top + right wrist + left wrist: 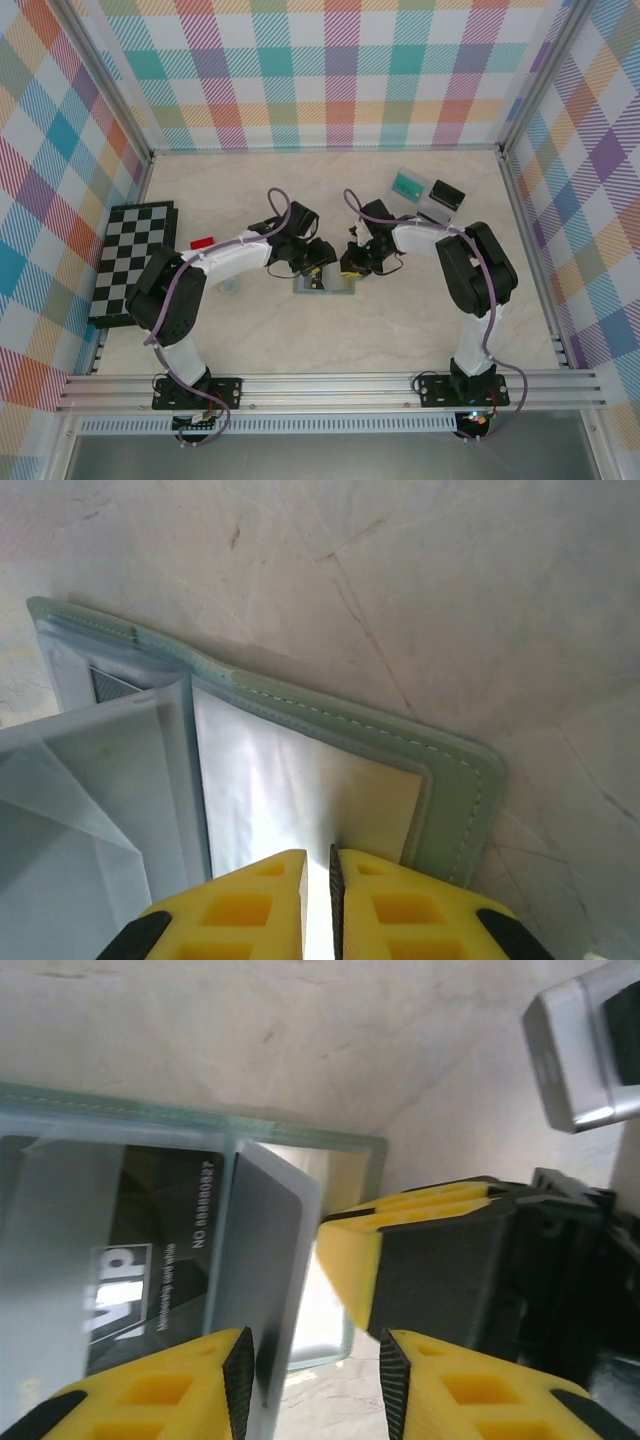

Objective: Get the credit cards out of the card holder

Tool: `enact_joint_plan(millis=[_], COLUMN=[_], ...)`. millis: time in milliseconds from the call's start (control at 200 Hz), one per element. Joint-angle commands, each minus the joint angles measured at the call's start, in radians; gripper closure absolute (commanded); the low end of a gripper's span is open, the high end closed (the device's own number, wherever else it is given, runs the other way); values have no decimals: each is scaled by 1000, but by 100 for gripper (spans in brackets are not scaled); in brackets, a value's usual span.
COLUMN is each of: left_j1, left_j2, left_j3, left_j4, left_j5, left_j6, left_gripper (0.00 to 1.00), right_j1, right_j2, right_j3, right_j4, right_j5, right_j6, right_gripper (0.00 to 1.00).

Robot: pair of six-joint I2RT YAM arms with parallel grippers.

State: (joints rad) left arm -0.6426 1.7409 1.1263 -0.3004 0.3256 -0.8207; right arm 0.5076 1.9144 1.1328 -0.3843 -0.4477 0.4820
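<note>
Two sets of jaws meet at the grey-teal fabric card holder (325, 283), which lies open in the middle of the tabletop (420, 330). The right jaws are nearly shut and seem to pinch its edge. The left jaws are half open around a thin grey plastic pocket page. They should squeeze a card gently, then pull straight out.

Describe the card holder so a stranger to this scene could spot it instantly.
On the pale table, look at the middle, between the left pincer and the right pincer. The card holder lies open: a grey-green stitched fabric wallet with see-through pockets, unlike the chequered board at the left or the clear tray at the back right.
</note>
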Motion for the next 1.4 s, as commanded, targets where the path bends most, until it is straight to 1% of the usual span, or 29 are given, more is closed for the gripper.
enact_joint_plan(millis=[0, 90, 365, 535, 610, 730, 795, 960, 1030, 1140, 1200, 1215, 1260, 1395], left_j1=[6, 2, -15, -22, -20, -9, 1, 9, 11, 11, 11, 11, 11, 11], left_j2=[-33, -29, 7, 32, 30, 16, 16, 49, 64, 85, 97, 100, 107, 129], left_j3=[-65, -97, -100, -88, -77, -48, -37, -13, -5, -1, 11, 14, 21, 36], left_j4=[147, 226, 276, 275, 239, 135, 95, 33, 32, 31, 31, 0, -15, -25], left_j5=[55, 70, 87, 90, 67, 4, -11, -22, -20, -1, 0, -2, -6, 2], left_j6=[-69, -108, -132, -134, -119, -83, -68, -53, -55, -56, -53, -52, -49, -44], left_gripper=[60, 60, 63, 63, 63, 66, 68, 73, 75, 77, 77, 77, 77, 76], right_j1=[-3, -10, -33, -40, -40, -38, -30, 10, 12, 11, 12, 12, 11, 12], right_j2=[-63, -123, -248, -304, -321, -292, -259, -181, -156, -132, -114, -109, -96, -67], right_j3=[-35, -77, -170, -218, -233, -223, -206, -142, -127, -102, -85, -81, -73, -50], right_j4=[23, 70, 143, 186, 209, 237, 240, 192, 176, 127, 97, 89, 70, 26], right_j5=[-31, -29, 102, 150, 138, 48, 1, -24, -20, 20, 39, 44, 56, 94], right_j6=[-11, -4, 31, 45, 40, 31, 27, 19, 22, 17, 14, 13, 12, 6], right_gripper=[84, 82, 81, 80, 79, 80, 81, 83, 84, 84, 84, 84, 84, 84])
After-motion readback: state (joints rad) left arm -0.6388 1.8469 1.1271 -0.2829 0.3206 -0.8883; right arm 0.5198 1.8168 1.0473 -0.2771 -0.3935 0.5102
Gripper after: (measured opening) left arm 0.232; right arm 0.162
